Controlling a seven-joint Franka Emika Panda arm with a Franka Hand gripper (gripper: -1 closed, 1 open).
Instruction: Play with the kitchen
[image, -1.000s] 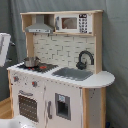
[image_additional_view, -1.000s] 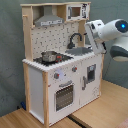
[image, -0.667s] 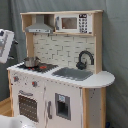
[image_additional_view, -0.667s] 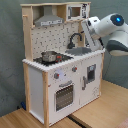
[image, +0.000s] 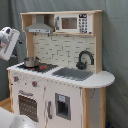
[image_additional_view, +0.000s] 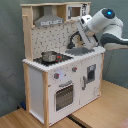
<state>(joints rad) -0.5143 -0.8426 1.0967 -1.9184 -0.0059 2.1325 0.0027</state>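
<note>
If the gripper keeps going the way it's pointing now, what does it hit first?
Probably the hob of the kitchen or the tiled wall behind it: in the second exterior view the gripper points slantwise, left and down, towards the tiled wall. Depth is unclear, so it may meet the countertop edge instead.

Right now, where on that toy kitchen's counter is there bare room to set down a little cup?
The rounded counter end, past the grey sink and black faucet, lies bare in the first exterior view. The hob is crowded by a small pot. In the second exterior view the robot arm hangs near the sink.
</note>
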